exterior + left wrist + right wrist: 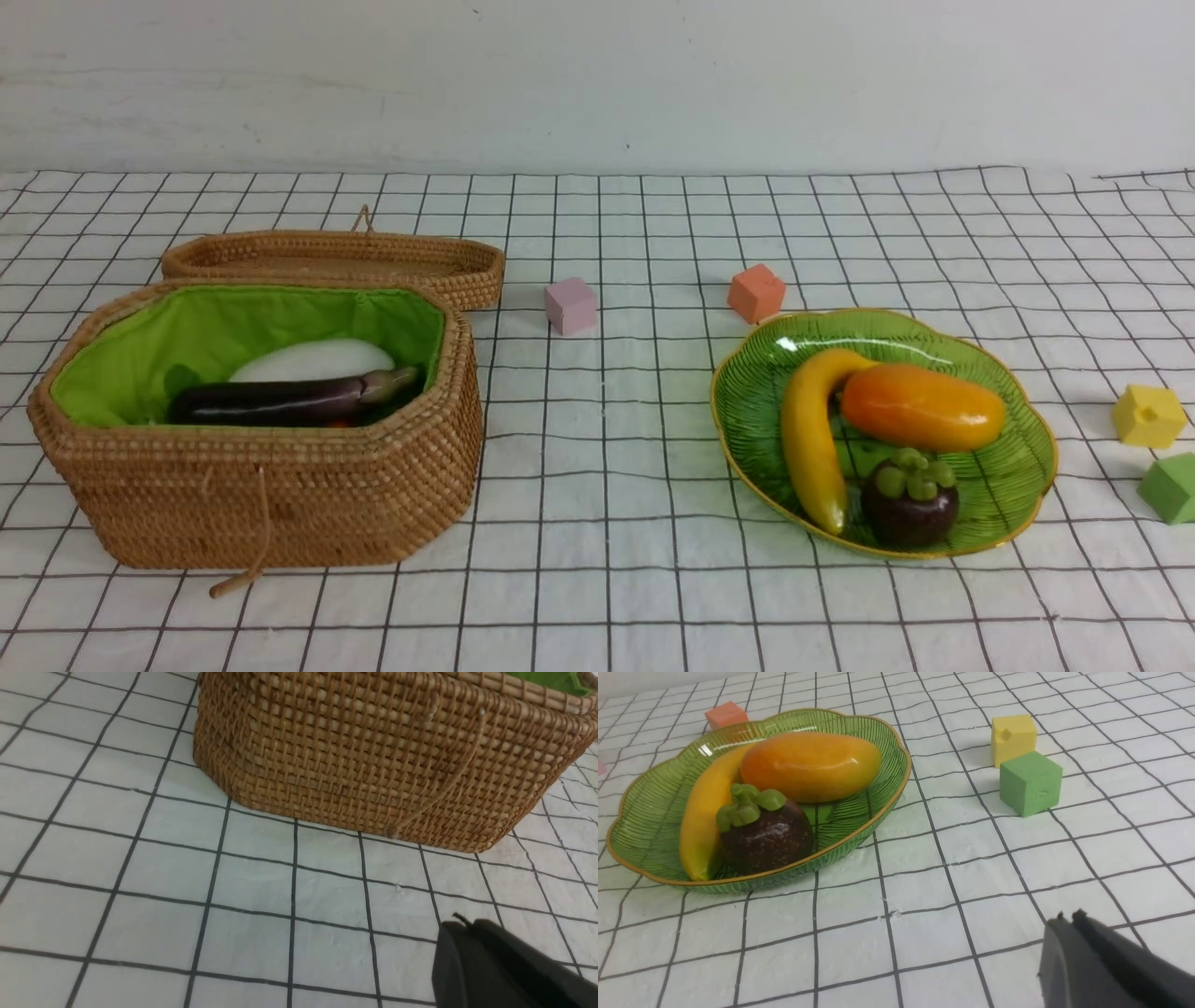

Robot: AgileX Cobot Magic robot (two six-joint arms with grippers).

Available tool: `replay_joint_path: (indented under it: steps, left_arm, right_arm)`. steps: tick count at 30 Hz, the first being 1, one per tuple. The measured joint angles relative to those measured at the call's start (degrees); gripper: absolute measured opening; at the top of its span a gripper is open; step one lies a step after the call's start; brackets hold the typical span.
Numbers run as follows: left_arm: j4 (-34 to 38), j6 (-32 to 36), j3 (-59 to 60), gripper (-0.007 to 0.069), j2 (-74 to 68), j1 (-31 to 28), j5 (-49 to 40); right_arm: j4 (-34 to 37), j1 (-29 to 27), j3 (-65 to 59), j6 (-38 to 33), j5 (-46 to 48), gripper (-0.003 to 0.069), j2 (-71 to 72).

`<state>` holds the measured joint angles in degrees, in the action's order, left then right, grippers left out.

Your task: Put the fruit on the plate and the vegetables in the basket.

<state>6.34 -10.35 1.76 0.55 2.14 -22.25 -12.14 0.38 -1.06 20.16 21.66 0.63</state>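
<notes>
A white cloth ruled with a black grid covers the table [607,485]. Taking the centre of the front view as the middle of a clock face, the basket [280,495] sits at about nine o'clock: deep, woven, tan, lined with green cloth. Inside it lie a long dark-purple eggplant [280,399] and, behind and touching it, a white radish [313,359]. A sliver of red-orange shows beneath the eggplant, probably the carrot; the green gourd cannot be seen. The shallow woven lid [336,261] rests just behind the basket, at about ten o'clock.

At four o'clock is the plate [1013,485], green with a yellow wavy rim. On it lie the banana [810,439], the orange mango [922,408] touching the banana's upper end, and the mangosteen [908,504] at the near edge. Four small cubes sit on the cloth: pink [570,305], orange [756,293], yellow [1148,415] and green [1172,487].

Neither arm appears in the front view. The left gripper [460,926] is closed and empty, low over bare cloth near the basket's outer wall. The right gripper [1066,919] is likewise closed and empty, over cloth near the plate.

No fruit or vegetable remains loose on the cloth, so the sorting looks finished. The sensible step is a clean retreat: lift each arm straight away from the table, staying clear of the basket wall, its dangling cord [257,532] and the plate rim, and leave the cubes alone.
</notes>
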Motion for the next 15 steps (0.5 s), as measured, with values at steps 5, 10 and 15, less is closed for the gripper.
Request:
replay_joint_path:
  steps: [5, 10, 15]
  left_arm:
    - [0.0, -0.1, 0.0, -0.0013, 0.0, 0.0, 0.0]
    - [0.0, -0.2, 0.0, -0.0013, 0.0, 0.0, 0.0]
    - [0.0, -0.2, 0.0, -0.0013, 0.0, 0.0, 0.0]
  right_arm:
    - [0.0, 0.0, 0.0, 0.0, 0.0, 0.0022, 0.0]
    - [0.0, 0.0, 0.0, 0.0, 0.0, 0.0025, 0.0]
    - [0.0, 0.0, 0.0, 0.0, 0.0, 0.0025, 0.0]
